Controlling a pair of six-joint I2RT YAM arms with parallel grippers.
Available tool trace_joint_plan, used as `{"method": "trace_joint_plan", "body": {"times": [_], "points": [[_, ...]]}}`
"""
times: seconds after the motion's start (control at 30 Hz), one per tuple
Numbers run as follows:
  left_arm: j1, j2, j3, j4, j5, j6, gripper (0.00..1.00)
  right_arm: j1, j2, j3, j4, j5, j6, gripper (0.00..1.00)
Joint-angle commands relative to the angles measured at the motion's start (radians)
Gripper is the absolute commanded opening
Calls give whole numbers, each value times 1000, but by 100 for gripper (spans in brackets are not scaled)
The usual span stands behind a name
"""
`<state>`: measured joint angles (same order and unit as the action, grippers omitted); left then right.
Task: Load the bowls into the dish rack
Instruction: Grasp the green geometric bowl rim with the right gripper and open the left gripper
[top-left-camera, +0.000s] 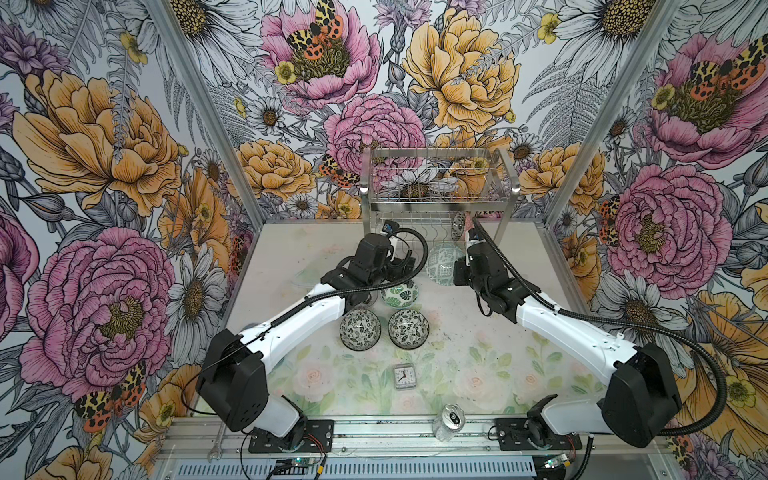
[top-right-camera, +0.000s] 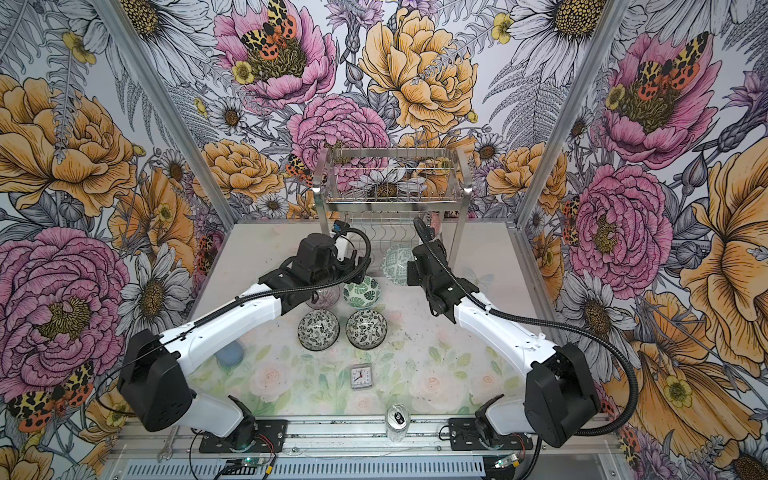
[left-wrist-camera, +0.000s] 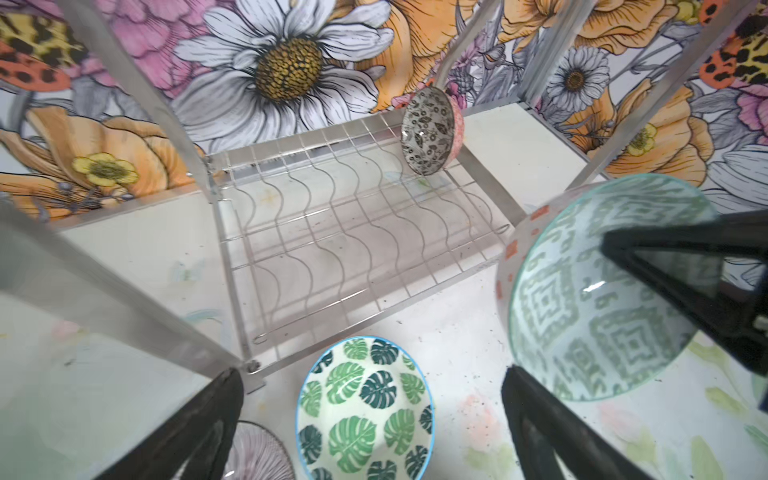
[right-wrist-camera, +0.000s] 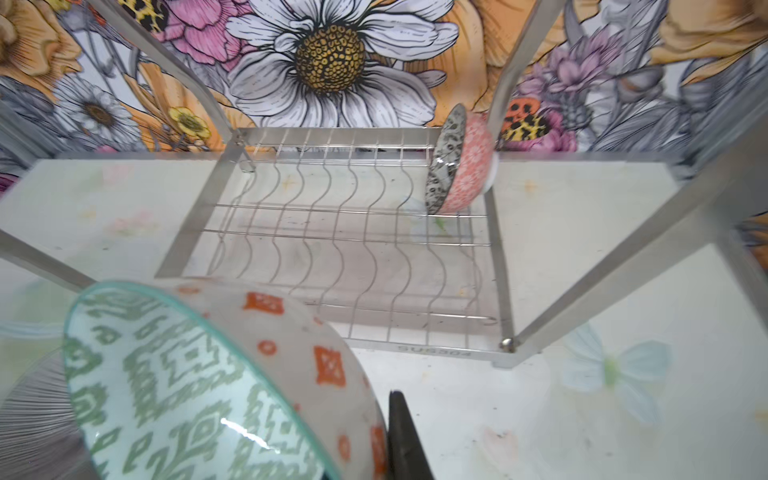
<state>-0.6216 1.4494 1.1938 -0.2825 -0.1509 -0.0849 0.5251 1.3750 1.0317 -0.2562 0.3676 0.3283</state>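
Observation:
My right gripper (right-wrist-camera: 382, 449) is shut on the rim of a green geometric bowl (right-wrist-camera: 187, 374) with orange marks outside. It holds the bowl (top-left-camera: 444, 264) tilted on edge, just in front of the dish rack (top-left-camera: 436, 183). One finger (right-wrist-camera: 401, 436) presses the outer wall; the other is hidden inside. My left gripper (left-wrist-camera: 372, 374) is open above a green leaf bowl (left-wrist-camera: 365, 411) on the table, touching nothing. A black-and-white bowl with a pink outside (left-wrist-camera: 428, 131) stands on edge in the rack's wavy lower tier (left-wrist-camera: 332, 232), far right. The upper basket holds nothing.
Two black-and-white floral bowls (top-left-camera: 360, 330) (top-left-camera: 408, 328) sit mid-table, and a ribbed pinkish bowl (top-right-camera: 322, 297) lies under my left wrist. A blue bowl (top-right-camera: 230, 353) shows under the left arm. A small clock (top-left-camera: 404, 376) and a silver can (top-left-camera: 449, 422) stand near the front.

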Motion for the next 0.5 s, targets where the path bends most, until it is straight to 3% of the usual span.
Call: {"method": "trace_joint_plan", "body": {"times": [0.0, 0.23, 0.47], "points": [[78, -50, -50, -84, -34, 50, 99, 16, 17, 52, 11, 221, -129, 0], [135, -93, -92, -79, -41, 68, 99, 72, 191, 171, 51, 520, -300, 0], [185, -104, -117, -50, -35, 70, 99, 97, 393, 285, 181, 694, -475, 0]]}}
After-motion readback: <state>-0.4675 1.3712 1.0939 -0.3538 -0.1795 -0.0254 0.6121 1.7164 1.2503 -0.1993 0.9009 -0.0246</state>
